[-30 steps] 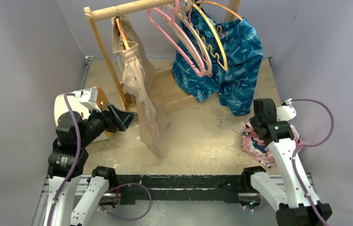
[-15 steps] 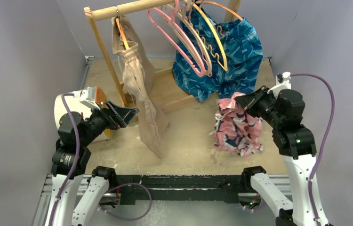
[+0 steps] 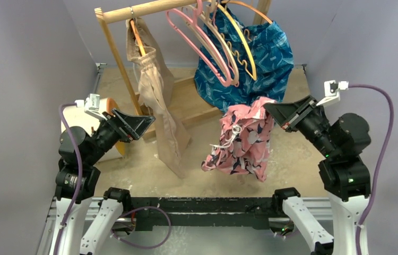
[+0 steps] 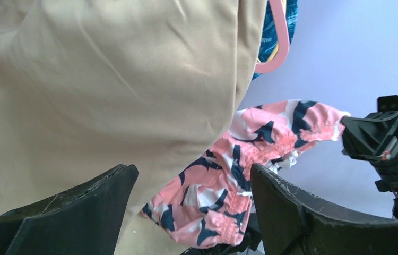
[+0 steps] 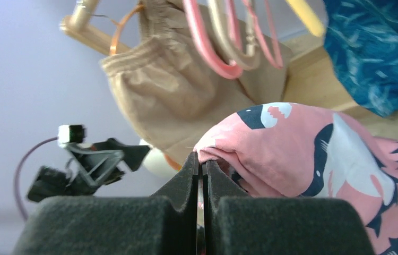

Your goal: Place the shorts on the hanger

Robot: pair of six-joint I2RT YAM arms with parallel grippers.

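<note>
shorts (image 3: 244,141): soft cloth; hanger (image 4: 279,37): glossy plastic (smooth); rail (image 3: 144,9): bare wood

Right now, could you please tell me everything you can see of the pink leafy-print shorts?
The shorts are small, thin pink fabric with a dark navy and white leafy print and a white drawstring dangling. They hang crumpled, pinched at one upper edge by the shut right gripper, draping down from it. They sit in front of the blue patterned shorts and below the pink hanger, not on it. Whether the hem touches the table is unclear.
</note>
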